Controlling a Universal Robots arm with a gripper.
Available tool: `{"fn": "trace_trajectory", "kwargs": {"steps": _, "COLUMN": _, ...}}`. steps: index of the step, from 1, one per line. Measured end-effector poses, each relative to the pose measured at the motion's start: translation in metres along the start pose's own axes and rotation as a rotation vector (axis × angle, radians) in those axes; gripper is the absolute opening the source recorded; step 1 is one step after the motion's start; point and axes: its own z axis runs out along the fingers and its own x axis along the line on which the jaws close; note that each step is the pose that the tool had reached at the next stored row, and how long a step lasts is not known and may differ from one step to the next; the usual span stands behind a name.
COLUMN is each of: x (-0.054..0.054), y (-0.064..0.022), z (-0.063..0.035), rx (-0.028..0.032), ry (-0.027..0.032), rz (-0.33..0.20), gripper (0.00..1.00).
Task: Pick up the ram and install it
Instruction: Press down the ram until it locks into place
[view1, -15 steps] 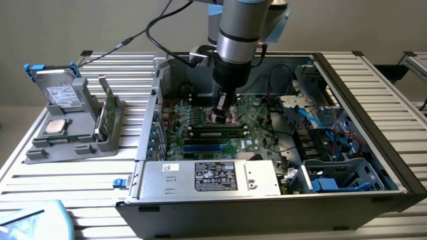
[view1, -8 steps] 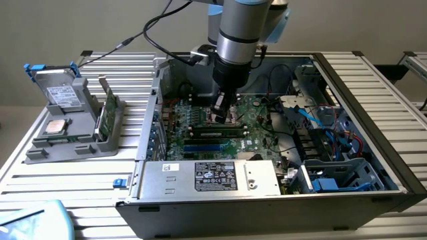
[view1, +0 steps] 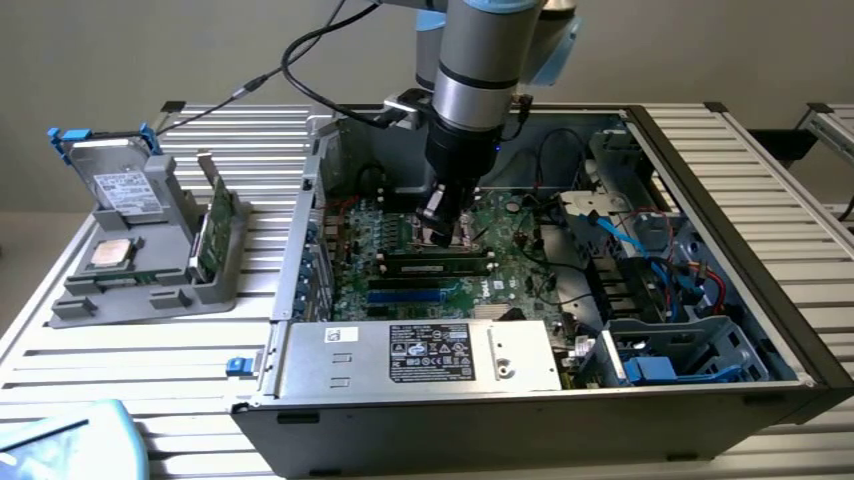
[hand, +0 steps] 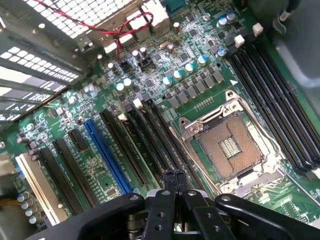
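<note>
— Exterior view first: where's the ram (view1: 434, 266)?
— Centre of the frame, lying along a motherboard (view1: 400, 245) slot inside the case (view1: 747, 200), right under the gripper (view1: 441, 236).
— Held?
— No. The fingers (hand: 167, 182) are pressed together with nothing between them.
— So, installed?
— Placed, I'd judge; I can't tell if it's fully seated. Another green board (view1: 214, 228) stands in the tray (view1: 134, 300) at left.

Plain beige wall (view1: 160, 50), slatted metal table (view1: 147, 350), even light
</note>
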Motion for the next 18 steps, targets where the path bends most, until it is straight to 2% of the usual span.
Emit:
{"fn": "trace_trajectory", "kwargs": {"steps": 13, "x": -0.0002, "y": -0.0003, "z": 0.0028, "rx": -0.005, "ry": -0.0184, "rz": 0.173, "gripper": 0.11}}
{"fn": "trace_trajectory", "kwargs": {"steps": 18, "x": -0.0002, "y": -0.0002, "z": 0.003, "rx": -0.0009, "ry": -0.0301, "rz": 0.236, "gripper": 0.11}}
